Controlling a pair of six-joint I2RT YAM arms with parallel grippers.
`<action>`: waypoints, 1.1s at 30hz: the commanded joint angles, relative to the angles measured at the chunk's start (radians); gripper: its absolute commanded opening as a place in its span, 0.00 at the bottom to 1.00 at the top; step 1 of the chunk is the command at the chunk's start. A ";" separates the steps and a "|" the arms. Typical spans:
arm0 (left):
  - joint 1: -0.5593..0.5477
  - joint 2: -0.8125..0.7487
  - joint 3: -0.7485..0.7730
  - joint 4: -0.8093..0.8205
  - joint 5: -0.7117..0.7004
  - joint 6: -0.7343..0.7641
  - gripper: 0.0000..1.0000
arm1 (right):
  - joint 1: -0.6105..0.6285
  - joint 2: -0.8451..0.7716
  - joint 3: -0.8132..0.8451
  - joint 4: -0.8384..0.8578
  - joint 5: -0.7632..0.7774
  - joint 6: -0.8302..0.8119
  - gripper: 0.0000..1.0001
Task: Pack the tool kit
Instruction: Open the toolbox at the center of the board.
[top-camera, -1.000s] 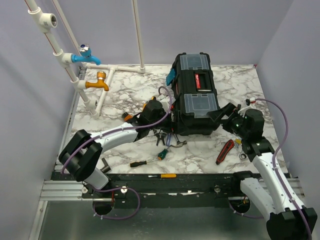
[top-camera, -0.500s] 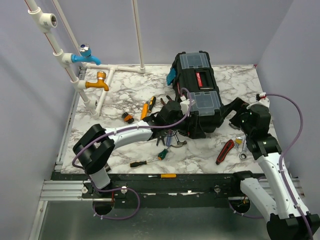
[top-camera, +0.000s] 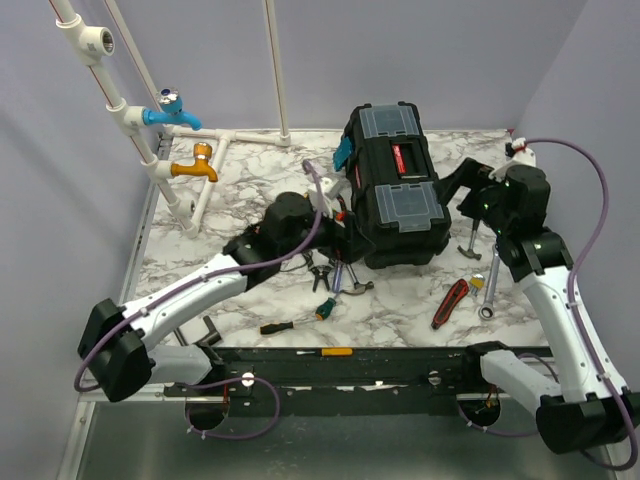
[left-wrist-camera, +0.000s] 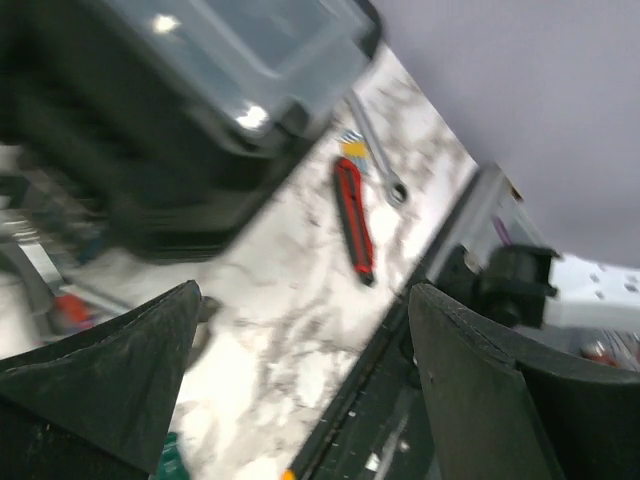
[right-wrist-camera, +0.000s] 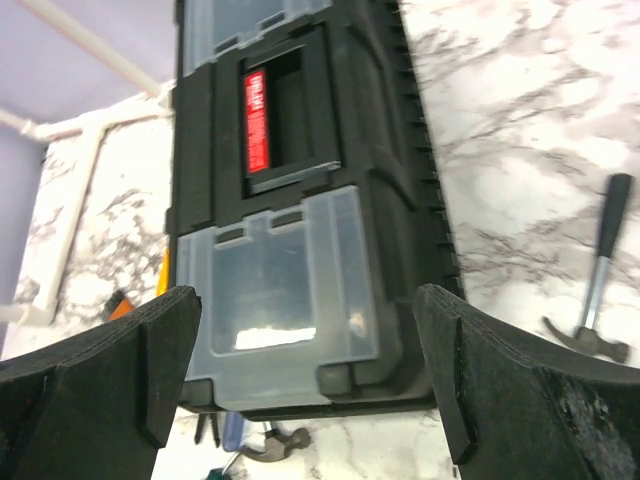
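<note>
On the marble table, the black toolbox sits shut, its tools unpacked. The left gripper by the box's left side and the right gripper to its right both gape, grasping nothing. A hammer lies just right of the box, with a red utility knife, a wrench and screwdrivers in front. Best approach, likely: free the teal latch on the box's left before lifting the lid, one arm steadying.

Lab test cell: plain walls, marble-print table, taps on freestanding pipes.
</note>
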 joint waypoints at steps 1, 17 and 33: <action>0.168 -0.104 -0.026 -0.206 -0.145 0.021 0.87 | 0.088 0.094 0.102 -0.052 -0.080 -0.049 0.96; 0.368 -0.197 -0.154 -0.160 -0.213 -0.105 0.87 | 0.566 0.628 0.389 -0.450 0.637 -0.117 0.99; 0.382 0.058 0.016 -0.068 -0.118 -0.173 0.88 | 0.481 0.325 0.276 -0.574 0.870 -0.053 0.99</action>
